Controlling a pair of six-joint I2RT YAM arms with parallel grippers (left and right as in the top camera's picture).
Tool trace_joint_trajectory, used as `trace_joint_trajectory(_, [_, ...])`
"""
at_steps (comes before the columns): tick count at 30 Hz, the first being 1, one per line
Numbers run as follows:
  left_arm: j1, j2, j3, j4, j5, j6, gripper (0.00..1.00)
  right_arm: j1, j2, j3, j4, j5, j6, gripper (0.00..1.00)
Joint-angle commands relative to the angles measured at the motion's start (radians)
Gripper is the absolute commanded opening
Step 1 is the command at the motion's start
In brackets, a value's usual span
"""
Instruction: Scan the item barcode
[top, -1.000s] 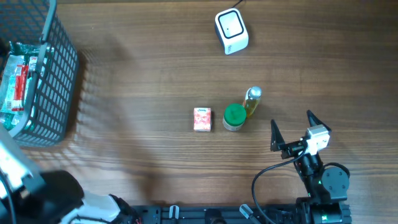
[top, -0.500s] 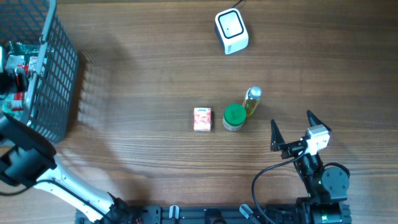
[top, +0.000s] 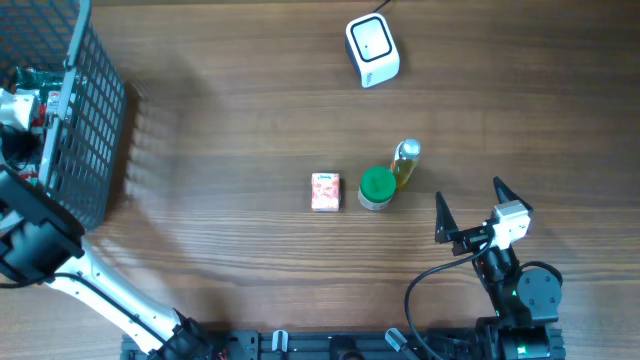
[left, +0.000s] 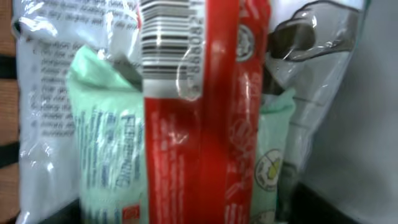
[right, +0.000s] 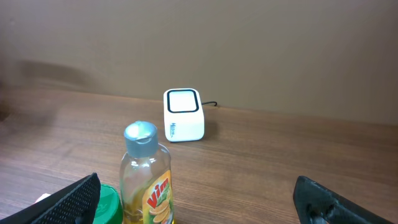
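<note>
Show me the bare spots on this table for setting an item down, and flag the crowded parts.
Widest free patch: between the basket and the pink box. Another between the scanner and the bottle. Crowded: box, green-lidded jar and bottle together, right gripper close by.

Vim bottle (right: 147, 180) stands near middle of table (right: 280, 155), green lid (right: 107, 202) just beside it at left; white scanner (right: 183, 115) behind, nr far edge. Right gripper (right: 196, 186) spread wide.
</note>
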Motion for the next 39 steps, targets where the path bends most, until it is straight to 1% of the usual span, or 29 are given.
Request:
trace_joint_trajectory(1, [0.009,0.087,-0.011,-0.008,-0.018,0.012,0.46,0.002,-0.005,-0.001,0.003,-0.010,-0.012,0.99])
trace_joint_trajectory(3, [0.009,0.087,-0.010,-0.006,-0.017,0.012,0.21,0.002,-0.005,-0.001,0.003,-0.009,-0.011,1.00])
trace_joint_trajectory(4, [0.008,0.081,-0.010,-0.005,-0.013,0.008,0.11,0.002,-0.005,-0.001,0.003,-0.009,-0.012,1.00])
trace_joint_trajectory(7, [0.001,0.045,-0.010,-0.004,0.045,0.001,0.11,0.002,-0.005,-0.001,0.003,-0.009,-0.012,1.00])
trace_joint_trajectory(11, [-0.023,-0.077,0.002,0.027,0.111,-0.108,0.14,0.002,-0.005,-0.001,0.003,-0.010,-0.012,1.00])
trace_joint_trajectory(14, [-0.056,-0.203,0.017,0.052,0.113,-0.178,0.17,0.002,-0.005,-0.001,0.003,-0.009,-0.012,1.00])
trace_joint_trajectory(17, [-0.097,-0.344,0.017,0.061,0.111,-0.180,0.19,0.002,-0.005,-0.001,0.003,-0.010,-0.012,1.00])
trace_joint_trajectory(18, [-0.118,-0.420,0.017,0.069,0.100,-0.180,0.20,0.002,-0.005,-0.001,0.003,-0.009,-0.012,1.00])
trace_joint_trajectory(21, [-0.154,-0.569,0.017,0.095,0.055,-0.194,0.21,0.002,-0.005,-0.001,0.003,-0.009,-0.012,1.00])
trace_joint_trajectory(23, [-0.175,-0.670,0.017,0.114,0.049,-0.266,0.21,0.002,-0.005,-0.001,0.003,-0.009,-0.012,0.99])
trace_joint_trajectory(24, [-0.183,-0.713,0.017,0.114,0.050,-0.323,0.20,0.002,-0.005,-0.001,0.003,-0.010,-0.012,1.00])
trace_joint_trajectory(26, [-0.201,-0.795,0.017,0.090,0.057,-0.482,0.18,0.002,-0.005,-0.001,0.003,-0.009,-0.012,1.00])
trace_joint_trajectory(28, [-0.225,-0.853,0.017,0.011,0.108,-0.642,0.18,0.002,-0.005,-0.001,0.003,-0.009,-0.012,1.00])
trace_joint_trajectory(29, [-0.252,-0.881,0.017,-0.080,0.164,-0.715,0.16,0.002,-0.005,-0.001,0.003,-0.010,-0.012,1.00])
trace_joint_trajectory(31, [-0.297,-0.892,0.016,-0.225,0.224,-0.766,0.12,0.002,-0.005,-0.001,0.003,-0.009,-0.012,1.00])
trace_joint_trajectory(33, [-0.370,-0.884,-0.013,-0.325,0.237,-0.788,0.11,0.002,-0.005,-0.001,0.003,-0.010,-0.011,1.00])
trace_joint_trajectory(36, [-0.505,-0.871,-0.113,-0.322,0.203,-0.795,0.11,0.002,-0.005,-0.001,0.003,-0.009,-0.012,0.99])
trace_joint_trajectory(39, [-0.624,-0.847,-0.254,-0.271,0.100,-0.858,0.11,0.002,-0.005,-0.001,0.003,-0.009,-0.012,1.00])
